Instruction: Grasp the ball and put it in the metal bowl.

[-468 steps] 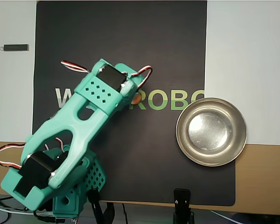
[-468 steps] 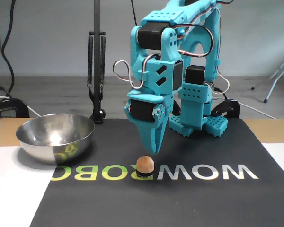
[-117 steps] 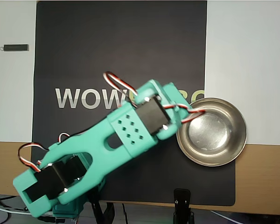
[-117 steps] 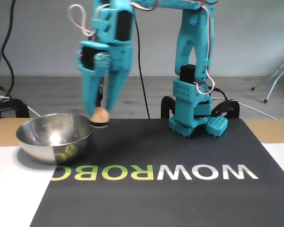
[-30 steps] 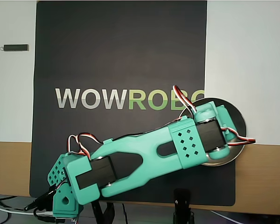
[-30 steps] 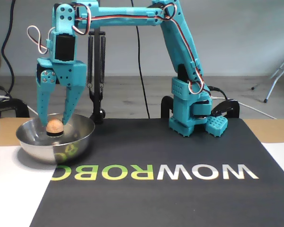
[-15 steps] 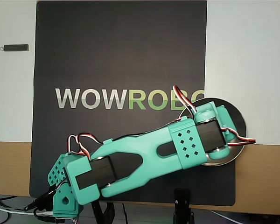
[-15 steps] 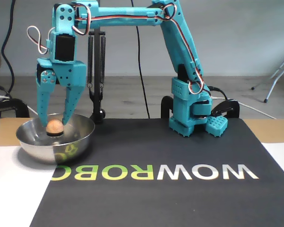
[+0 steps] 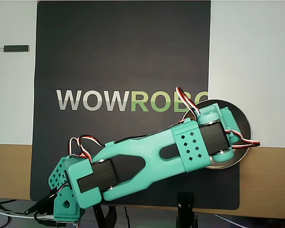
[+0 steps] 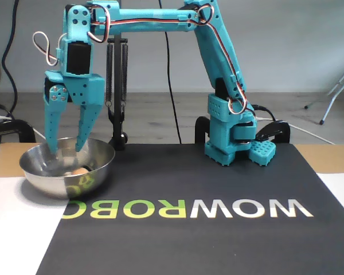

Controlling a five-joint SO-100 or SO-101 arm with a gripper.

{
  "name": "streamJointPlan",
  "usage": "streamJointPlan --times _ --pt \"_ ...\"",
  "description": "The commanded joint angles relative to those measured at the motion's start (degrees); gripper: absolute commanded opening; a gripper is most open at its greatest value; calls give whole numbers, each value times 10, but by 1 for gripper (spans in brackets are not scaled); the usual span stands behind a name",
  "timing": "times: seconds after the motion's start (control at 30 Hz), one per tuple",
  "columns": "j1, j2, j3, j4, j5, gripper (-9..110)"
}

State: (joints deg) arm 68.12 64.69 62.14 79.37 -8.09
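1. In the fixed view I see the gripper [image 10: 66,150] hanging point-down over the bowl [image 10: 43,175], its two fingers spread apart with nothing between them.
2. The ball [image 10: 79,171] lies inside the bowl, low on the bottom, just below and slightly to the 3 o'clock side of the finger [image 10: 83,132] tips. It is apart from both fingers.
3. Only the top of the ball shows above the bowl's near rim in that view.
4. The bowl sits at the 9 o'clock side of the fixed view, at the edge of the black mat [image 10: 218,240], near the letters "ROBO".
5. In the overhead view the bowl [image 9: 244,124] is at about 3 o'clock, and the arm [image 9: 147,159] reaches across the mat [image 9: 123,47] from its base at 7 o'clock, covering most of the bowl.
6. From overhead I cannot see the ball or the fingers; the wrist hides them.
7. A small dark bar [image 9: 15,48] lies on the white surface at 10 o'clock in the overhead view, well apart from everything else.
8. A black clamp stand [image 10: 117,86] rises behind the bowl in the fixed view.
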Motion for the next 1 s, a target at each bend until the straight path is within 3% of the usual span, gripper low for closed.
streamJointPlan --times 0.0,0.23,0.43,0.67,0.97 --pt "-2 4 -18 3 1 47" --pt "-2 4 -17 4 1 46" --pt "-1 4 -17 4 1 16" --pt "-1 4 -17 4 1 1" --pt "-2 4 -17 4 1 0"
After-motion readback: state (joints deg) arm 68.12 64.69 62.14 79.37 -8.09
